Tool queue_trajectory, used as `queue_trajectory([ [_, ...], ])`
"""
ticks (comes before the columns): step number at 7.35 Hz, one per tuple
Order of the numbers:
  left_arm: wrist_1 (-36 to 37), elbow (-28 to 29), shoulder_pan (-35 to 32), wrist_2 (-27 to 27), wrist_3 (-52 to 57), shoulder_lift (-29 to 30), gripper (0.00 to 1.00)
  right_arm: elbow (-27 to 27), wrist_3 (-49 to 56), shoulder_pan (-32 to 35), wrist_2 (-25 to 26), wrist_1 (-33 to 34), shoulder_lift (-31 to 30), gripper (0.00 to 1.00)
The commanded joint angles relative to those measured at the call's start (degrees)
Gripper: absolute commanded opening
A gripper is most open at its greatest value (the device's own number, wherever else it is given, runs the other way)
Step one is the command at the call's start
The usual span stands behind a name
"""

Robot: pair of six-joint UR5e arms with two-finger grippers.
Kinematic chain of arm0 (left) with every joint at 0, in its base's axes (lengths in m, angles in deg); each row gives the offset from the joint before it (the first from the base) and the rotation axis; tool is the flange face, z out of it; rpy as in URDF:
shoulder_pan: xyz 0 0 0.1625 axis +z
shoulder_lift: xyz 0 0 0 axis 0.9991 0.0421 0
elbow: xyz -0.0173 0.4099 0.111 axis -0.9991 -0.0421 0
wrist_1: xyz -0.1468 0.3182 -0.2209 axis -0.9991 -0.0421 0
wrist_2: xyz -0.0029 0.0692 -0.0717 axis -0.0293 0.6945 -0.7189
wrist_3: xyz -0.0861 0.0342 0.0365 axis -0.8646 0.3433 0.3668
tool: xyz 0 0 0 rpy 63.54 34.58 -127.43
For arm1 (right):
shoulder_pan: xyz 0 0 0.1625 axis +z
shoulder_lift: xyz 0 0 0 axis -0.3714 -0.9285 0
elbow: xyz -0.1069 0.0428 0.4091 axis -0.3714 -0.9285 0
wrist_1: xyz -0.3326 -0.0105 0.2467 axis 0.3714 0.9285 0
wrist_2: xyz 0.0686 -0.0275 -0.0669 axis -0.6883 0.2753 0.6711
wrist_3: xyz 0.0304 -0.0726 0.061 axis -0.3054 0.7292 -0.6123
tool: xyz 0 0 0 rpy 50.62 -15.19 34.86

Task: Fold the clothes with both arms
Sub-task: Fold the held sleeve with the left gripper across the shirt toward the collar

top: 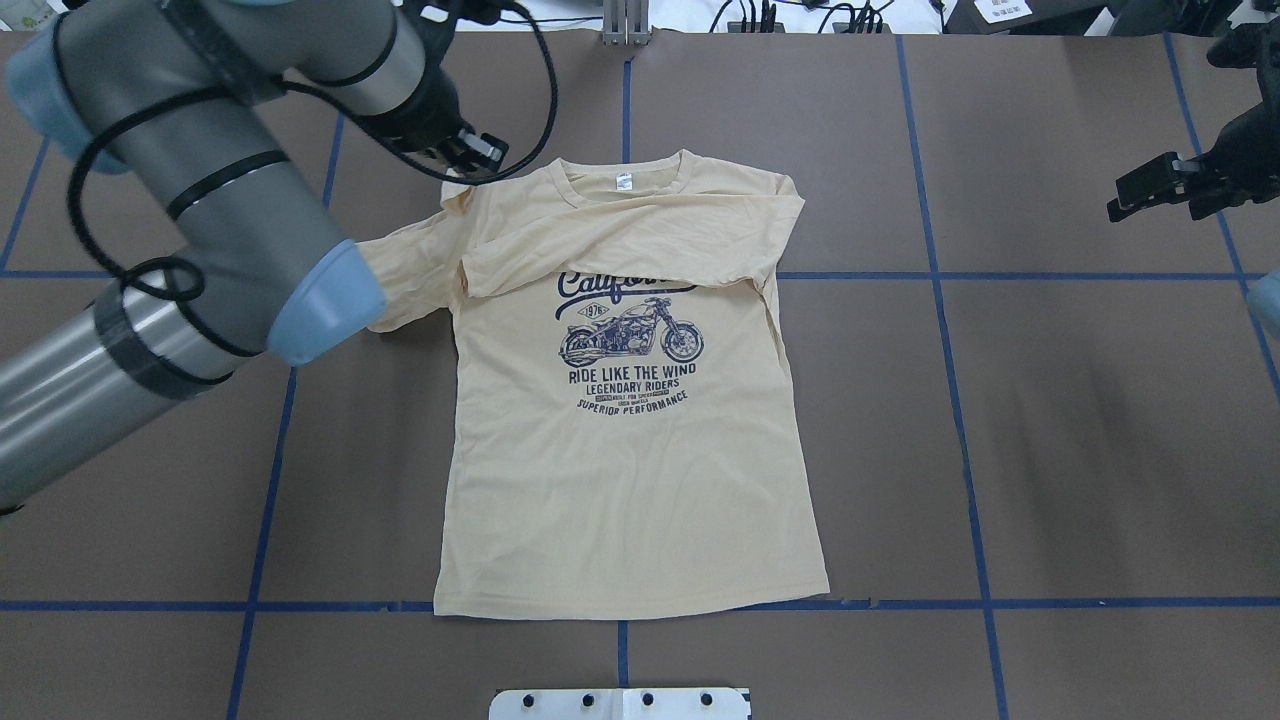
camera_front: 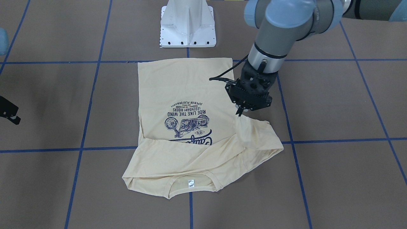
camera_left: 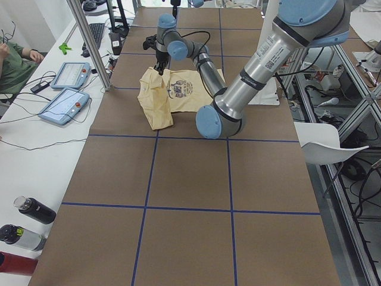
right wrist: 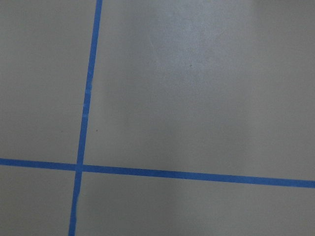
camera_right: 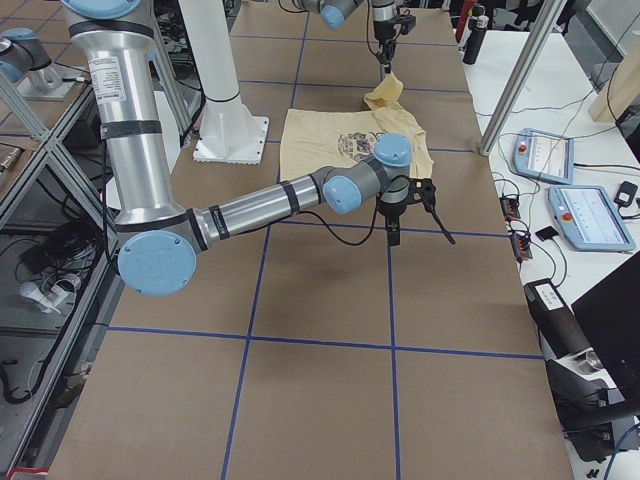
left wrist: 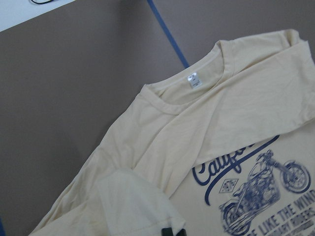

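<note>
On the brown table (top: 1050,450), the T-shirt (top: 630,480) lies flat, print up, with one sleeve folded across the chest below the collar. It's thin, limp, light cloth that will sag and crease, so it wants pinching at the edges: cuff, hem corners, shoulders. The left gripper (camera_front: 240,112) is clamped on the other sleeve's cuff, which rises in a peak right beneath its fingertips. The right gripper (top: 1150,188) hangs well away from the cloth, and its jaws are wide apart.
</note>
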Motion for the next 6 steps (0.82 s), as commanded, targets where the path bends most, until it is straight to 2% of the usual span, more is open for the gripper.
queue_trajectory([
  [1,0.11,11.58,1.36,0.16,-7.45,11.41,0.0,-0.01,-0.03,0.0,0.0,-0.08,0.0,1.0],
  [2,-0.07,18.86,2.49,0.42,-11.22,17.64,0.0,-0.01,-0.03,0.0,0.0,0.01,0.0,1.0],
  [3,-1.11,25.89,6.51,0.94,-15.96,22.41,0.0,-0.01,-0.03,0.0,0.0,0.01,0.08,1.0],
  [4,-5.48,28.14,9.68,5.73,-19.92,23.15,0.0,-0.01,-0.03,0.0,0.0,0.01,0.08,1.0],
  [6,-13.4,39.35,11.73,6.31,-26.17,28.66,0.0,-0.02,-0.03,0.0,0.0,0.01,0.08,1.0],
])
